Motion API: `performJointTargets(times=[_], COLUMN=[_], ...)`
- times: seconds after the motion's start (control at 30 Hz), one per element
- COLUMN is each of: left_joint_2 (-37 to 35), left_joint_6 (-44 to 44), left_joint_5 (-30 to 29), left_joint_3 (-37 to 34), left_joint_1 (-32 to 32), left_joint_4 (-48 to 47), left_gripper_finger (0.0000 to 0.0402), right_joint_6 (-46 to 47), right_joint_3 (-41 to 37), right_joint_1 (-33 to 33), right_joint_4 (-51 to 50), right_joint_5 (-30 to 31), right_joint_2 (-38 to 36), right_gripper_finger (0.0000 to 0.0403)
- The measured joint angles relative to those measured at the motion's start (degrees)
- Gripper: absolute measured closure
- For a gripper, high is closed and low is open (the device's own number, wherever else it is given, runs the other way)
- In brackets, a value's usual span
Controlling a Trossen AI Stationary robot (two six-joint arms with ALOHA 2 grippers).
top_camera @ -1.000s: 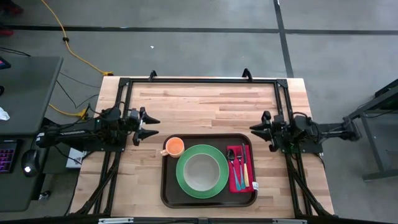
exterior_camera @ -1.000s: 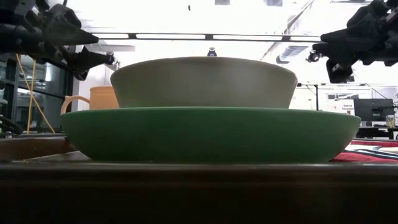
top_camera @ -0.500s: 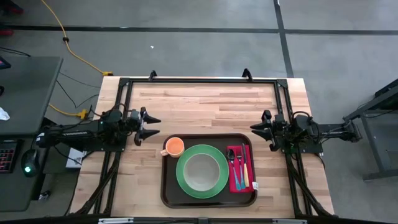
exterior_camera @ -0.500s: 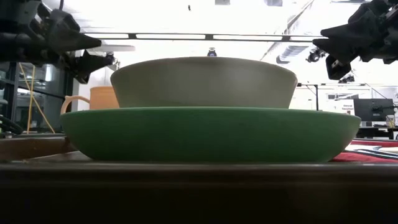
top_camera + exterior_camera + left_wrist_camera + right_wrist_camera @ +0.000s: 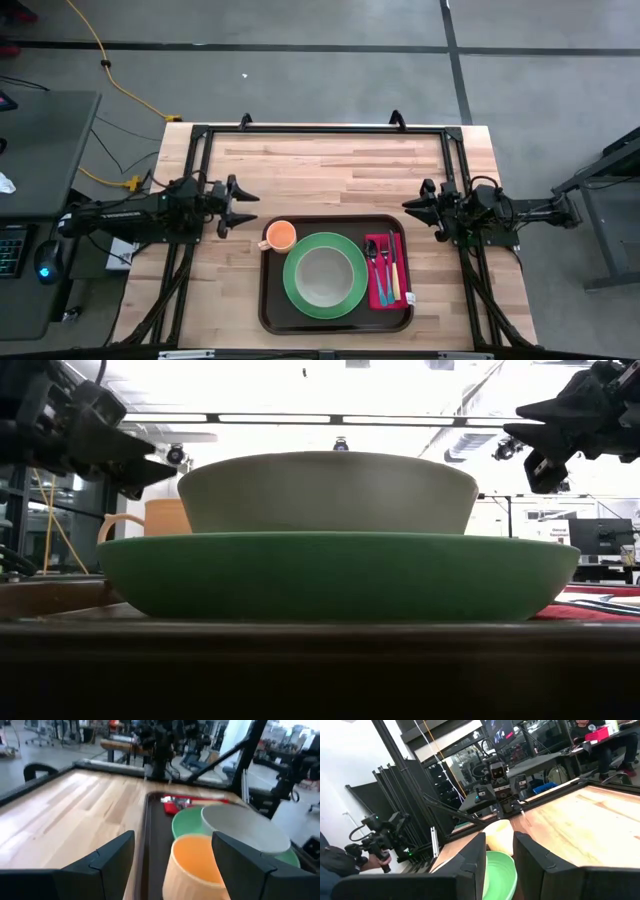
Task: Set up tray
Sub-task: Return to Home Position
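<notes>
Find the tray (image 5: 272,305) on the near half of the bench (image 5: 330,165), centred, long axis running left to right. Loaded already — green plate (image 5: 296,290) with a grey bowl (image 5: 325,273) in the middle, orange cup (image 5: 281,236) at the far left corner, red napkin (image 5: 371,296) along the right end carrying a blue spoon (image 5: 372,250), blue fork (image 5: 383,268) and yellow knife (image 5: 396,282), side by side and lying near-to-far.

Look to the tray's far corners for the arms. Spot the left tool (image 5: 243,205) above bare wood just left and far of the cup, with fingers spread wide, gripping nothing. Spot the right tool (image 5: 417,217) just beyond the far right corner, close to the napkin's far end, with fingers parted by a narrower gap, also empty. Pointing inward at each other across the tray's far edge, about equally near to it — no contact with it.

Judging by that, nothing left to place; only to draw each arm back outward along its own side, away from the tray, clear of cup and cutlery.

Underneath, pale butcher-block wood in a black frame. Beyond, grey concrete floor crossed by dark tape lines, a yellow cable (image 5: 110,72) at far left, a dark desk (image 5: 40,150) at the left edge.
</notes>
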Motion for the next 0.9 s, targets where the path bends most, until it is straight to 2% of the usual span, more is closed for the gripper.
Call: performJointTargets(times=[0.3,0.73,0.9], left_joint_2=[-0.2,-0.2,-0.2], left_joint_6=[2.0,-1.2,-1.4], left_joint_5=[1.9,-9.5,-10.0], left_joint_3=[-0.3,0.5,0.5], left_joint_1=[0.0,0.0,0.0], left_joint_4=[0.5,1.6,-0.1], left_gripper_finger=[0.0108,0.0108,0.0108], right_joint_6=[0.0,0.0,0.0], right_joint_3=[0.0,0.0,0.0], right_joint_1=[0.0,0.0,0.0], right_joint_4=[0.0,0.0,0.0], right_joint_5=[0.0,0.0,0.0], right_joint_2=[0.0,0.0,0.0], right_gripper_finger=[0.0327,0.0327,0.0327])
